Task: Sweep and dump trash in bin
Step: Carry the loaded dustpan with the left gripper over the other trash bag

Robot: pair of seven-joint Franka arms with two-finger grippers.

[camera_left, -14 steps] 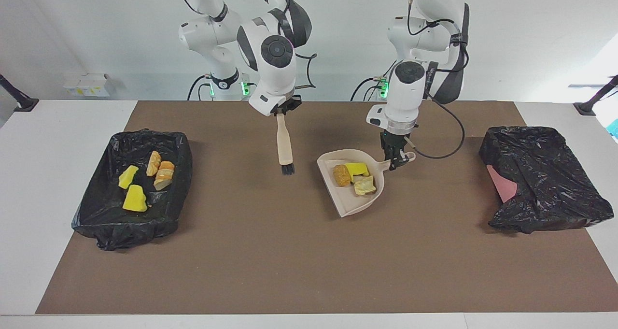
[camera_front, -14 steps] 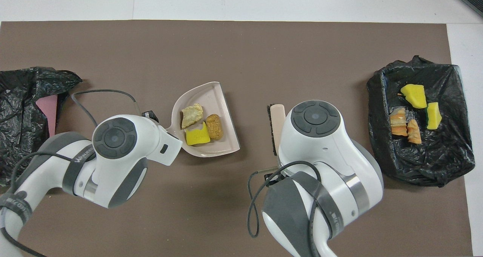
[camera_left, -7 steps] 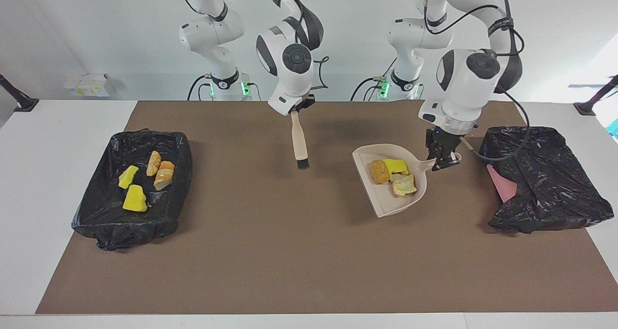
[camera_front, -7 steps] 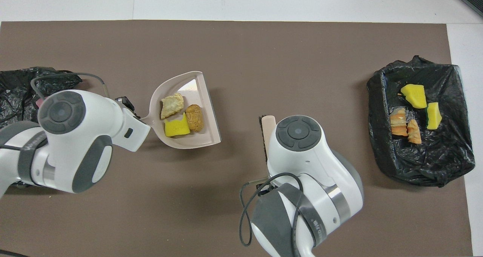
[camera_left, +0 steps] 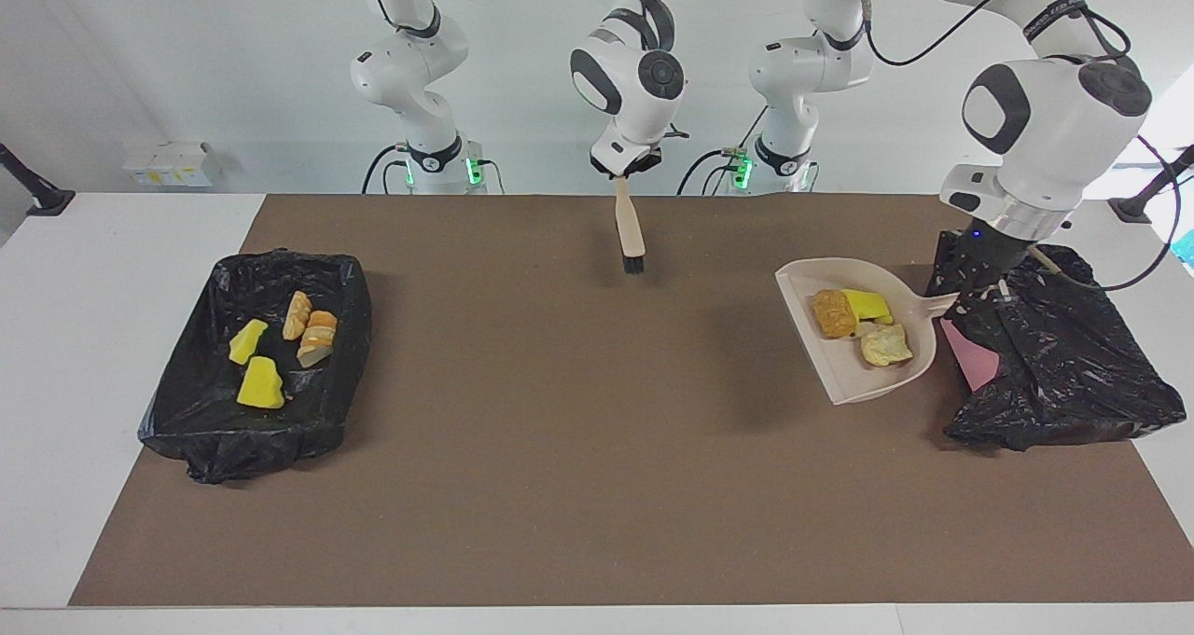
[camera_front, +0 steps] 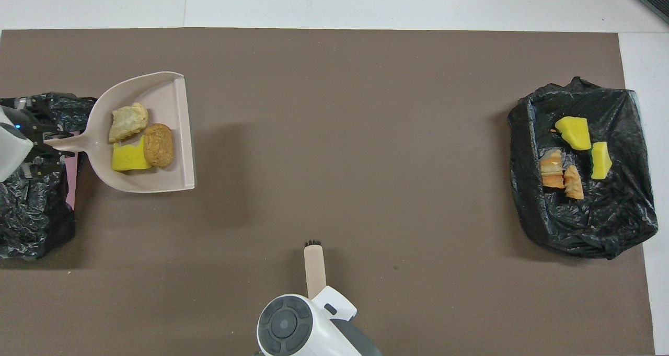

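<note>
Step in hand, as I read it: carrying a loaded dustpan to a bin for dumping.

Left gripper clamped on the handle of the dustpan, holding it in the air. Pan roughly level, mouth pointing toward the right arm's end of the table. Gripper and handle are over the edge of the crumpled black bin at the left arm's end; the scoop itself hangs over the brown mat, just beside that bin.

Trash in the pan: three pieces, a brown bread lump, a yellow sponge and a pale lump, all bunched toward the handle end.

Other black bin at the right arm's end holds four more scraps: two yellow, two orange-tan. No trash visible on the mat.

Right gripper closed on the brush, which hangs bristles down over the mat at the robots' edge, mid-table. That arm is lowering the brush.

Next move, in my judgement: bring the scoop over the near bin's opening, then tip it mouth down so the pieces slide out. The opening looks collapsed, with a pink patch showing at its side. Risk: pieces landing on the folds and rolling off.
</note>
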